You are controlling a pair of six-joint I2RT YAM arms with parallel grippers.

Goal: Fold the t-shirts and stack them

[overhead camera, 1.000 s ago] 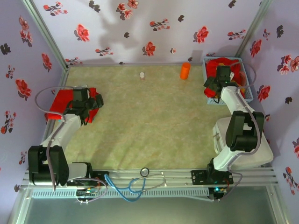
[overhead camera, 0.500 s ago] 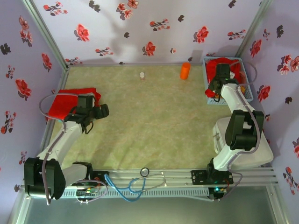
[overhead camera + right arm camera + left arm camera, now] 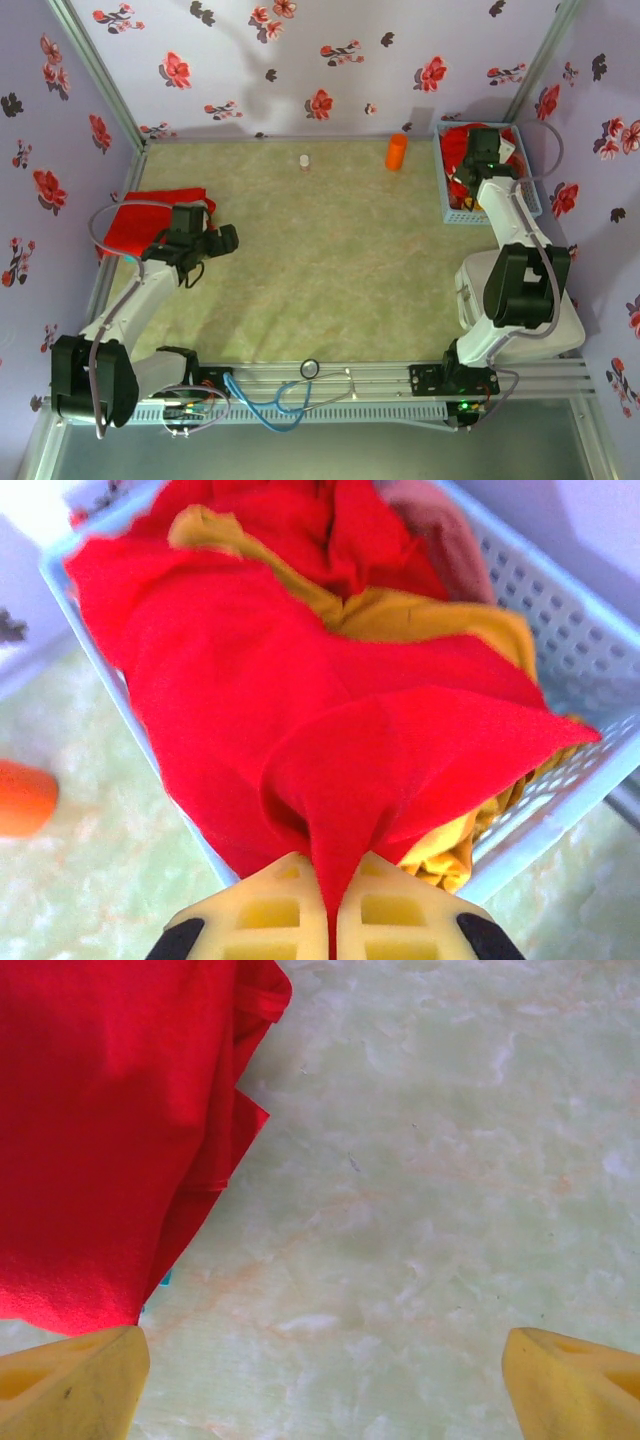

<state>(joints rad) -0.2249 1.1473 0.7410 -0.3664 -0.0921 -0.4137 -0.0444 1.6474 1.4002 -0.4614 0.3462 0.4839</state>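
The right gripper [image 3: 331,920] is closed tight, its two yellow fingers pressed together on a pinched-up fold of a red t-shirt [image 3: 300,710]. The cloth fans out from the jaws and spreads ahead of them over the near wall of a pale blue plastic basket [image 3: 560,610]. Farther ahead of the jaws, yellow cloth [image 3: 400,615] lies bunched in the same basket with more red cloth behind it. An orange cylinder [image 3: 25,798] lies on the table left of the jaws, outside the basket.

The left gripper [image 3: 320,1390] stands wide apart over the pale green tabletop [image 3: 430,1160], holding nothing. A second red t-shirt [image 3: 100,1130] lies flat ahead and left of the jaws, its near corner just beside the left-hand finger [image 3: 70,1385].
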